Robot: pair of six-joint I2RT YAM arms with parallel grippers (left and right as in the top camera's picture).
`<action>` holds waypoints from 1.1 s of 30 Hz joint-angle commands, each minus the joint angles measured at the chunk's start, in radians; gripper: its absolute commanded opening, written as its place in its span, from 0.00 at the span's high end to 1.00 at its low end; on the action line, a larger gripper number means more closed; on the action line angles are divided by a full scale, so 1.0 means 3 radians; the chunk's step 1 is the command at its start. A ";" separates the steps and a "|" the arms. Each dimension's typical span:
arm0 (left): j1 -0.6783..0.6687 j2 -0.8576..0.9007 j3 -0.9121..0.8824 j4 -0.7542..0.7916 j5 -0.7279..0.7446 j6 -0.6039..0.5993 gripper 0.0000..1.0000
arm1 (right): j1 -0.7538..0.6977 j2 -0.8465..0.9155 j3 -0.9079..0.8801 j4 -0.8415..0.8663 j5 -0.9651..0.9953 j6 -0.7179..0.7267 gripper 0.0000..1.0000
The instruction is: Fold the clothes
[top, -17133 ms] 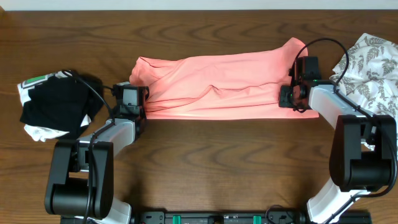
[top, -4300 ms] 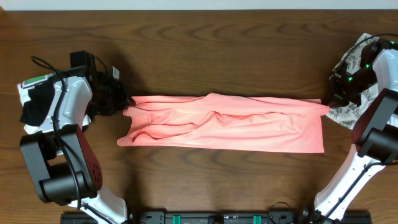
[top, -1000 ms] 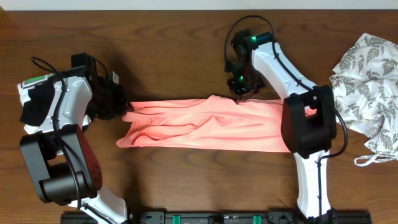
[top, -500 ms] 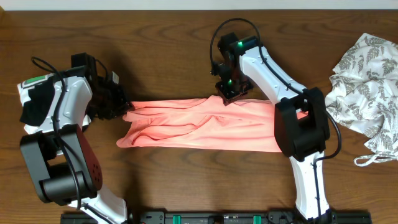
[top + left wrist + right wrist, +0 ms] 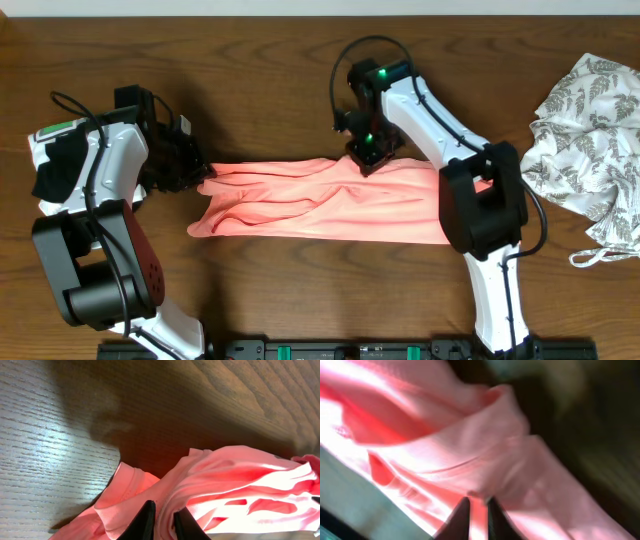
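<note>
- Looking down from overhead, I see the T-shirt (image 5: 320, 205) lying as a long, rumpled pink band across the middle of the table (image 5: 300, 60), with creases running along its length.
- My left gripper (image 5: 203, 175) sits at the T-shirt's left end, on its far corner, and the arm comes in from the left.
- On the left wrist camera the two dark fingers (image 5: 145, 521) stand close together with a bunch of pink cloth between them, so I read that pincer as clamped on the T-shirt. A hem curls onto the wood just beside the tips.
- My right gripper (image 5: 365, 163) is on the T-shirt's far edge, a little right of its middle. Its arm reaches across from the T-shirt's right end and hides that end.
- The right wrist camera is blurred, but its fingers (image 5: 461, 515) are nearly together with a ridge of pink cloth caught at the tips, so this pincer is clamped on the T-shirt too.
- Along the far edge, the cloth between the two grippers runs fairly straight. The T-shirt's near left corner juts out toward me.
- A leaf-print garment (image 5: 585, 130) lies crumpled well to the right of the T-shirt, apart from it.
- A black-and-white bundle (image 5: 55, 165) lies left of the T-shirt, beyond the left arm and partly hidden by it.
</note>
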 commanded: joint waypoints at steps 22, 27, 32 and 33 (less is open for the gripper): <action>0.0018 -0.0038 0.0029 -0.0010 -0.0042 -0.0017 0.85 | 0.0159 0.0027 -0.0014 0.0511 -0.0450 0.0022 0.81; 0.0018 -0.0038 0.0029 -0.0010 -0.0042 -0.0017 0.85 | 0.0248 0.0027 -0.0015 0.0827 -0.0436 0.0113 0.82; 0.0018 -0.0038 0.0029 -0.0011 -0.0042 -0.0017 0.85 | 0.0318 0.0028 -0.0027 0.0825 -0.0437 0.0177 0.81; 0.0018 -0.0038 0.0029 -0.0011 -0.0042 -0.0017 0.85 | 0.0333 0.0028 -0.0036 0.0777 -0.0439 0.0202 0.81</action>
